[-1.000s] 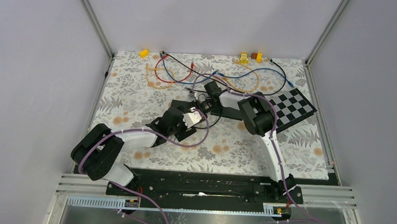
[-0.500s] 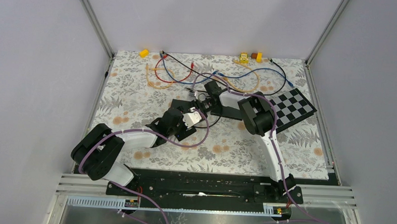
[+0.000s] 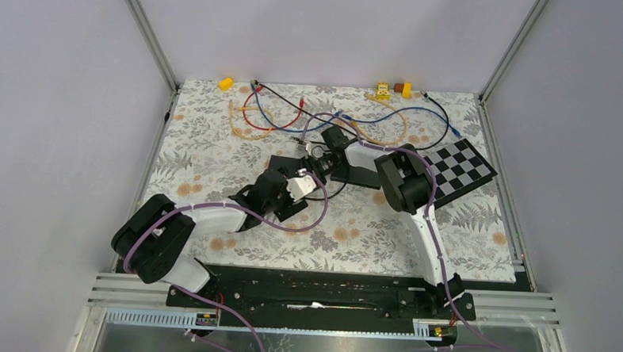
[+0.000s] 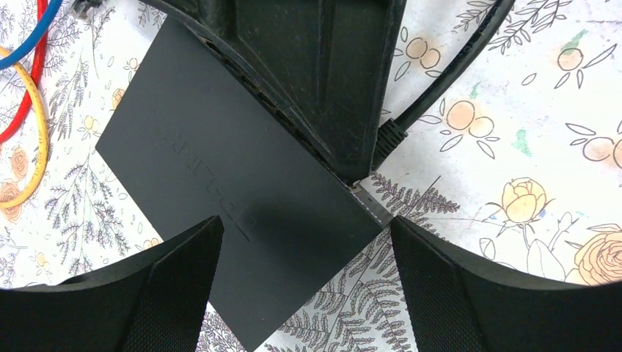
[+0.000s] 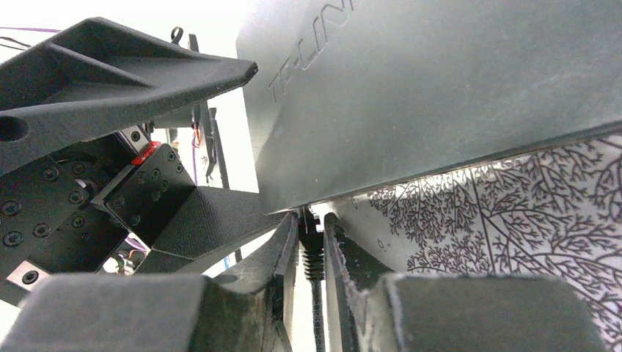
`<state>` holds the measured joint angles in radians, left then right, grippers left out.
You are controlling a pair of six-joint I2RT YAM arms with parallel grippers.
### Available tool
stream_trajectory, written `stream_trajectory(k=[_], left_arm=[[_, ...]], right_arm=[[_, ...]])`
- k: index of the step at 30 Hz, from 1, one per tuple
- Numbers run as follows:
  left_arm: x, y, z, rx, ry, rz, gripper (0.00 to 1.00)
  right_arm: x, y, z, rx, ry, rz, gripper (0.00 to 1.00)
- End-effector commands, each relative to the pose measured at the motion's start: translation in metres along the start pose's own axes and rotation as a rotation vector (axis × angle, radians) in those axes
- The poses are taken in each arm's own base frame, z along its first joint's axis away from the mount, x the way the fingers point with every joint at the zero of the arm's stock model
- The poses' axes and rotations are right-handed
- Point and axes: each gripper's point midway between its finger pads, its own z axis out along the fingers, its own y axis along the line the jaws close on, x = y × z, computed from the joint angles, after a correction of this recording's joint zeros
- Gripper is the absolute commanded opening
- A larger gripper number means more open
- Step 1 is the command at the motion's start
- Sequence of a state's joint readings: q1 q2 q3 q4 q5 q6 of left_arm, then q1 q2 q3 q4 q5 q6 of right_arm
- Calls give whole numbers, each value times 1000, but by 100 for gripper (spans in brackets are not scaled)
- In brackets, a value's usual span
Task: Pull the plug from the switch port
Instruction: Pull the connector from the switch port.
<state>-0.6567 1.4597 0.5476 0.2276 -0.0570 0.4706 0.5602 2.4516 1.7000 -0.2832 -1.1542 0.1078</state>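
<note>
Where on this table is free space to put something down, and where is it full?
Free: the flowered cloth left of the black network switch, toward the left rail; also the near-right patch between the right arm and the black-and-white checkerboard. Crowded: the far side with the coloured cables, and the centre, where the right gripper pinches the black plug.

One flat black plastic network switch is counted; one black cable plug; one black-and-white checkered board; three small yellow blocks; loose coloured cables are too tangled to be counted.
</note>
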Motion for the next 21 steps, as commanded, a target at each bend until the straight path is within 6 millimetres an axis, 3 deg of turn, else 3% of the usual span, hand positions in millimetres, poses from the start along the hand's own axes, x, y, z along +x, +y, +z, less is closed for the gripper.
stream_trajectory(k=[1, 13, 21], left_arm=[[1, 7, -2, -27, -1, 13, 86], [2, 9, -4, -41, 6, 12, 86], [0, 9, -4, -42, -3, 8, 86]], right_arm=[[2, -28, -8, 118, 11, -17, 0], [1, -19, -5, 78, -26, 16, 0], [-2, -22, -15, 131, -4, -34, 0]])
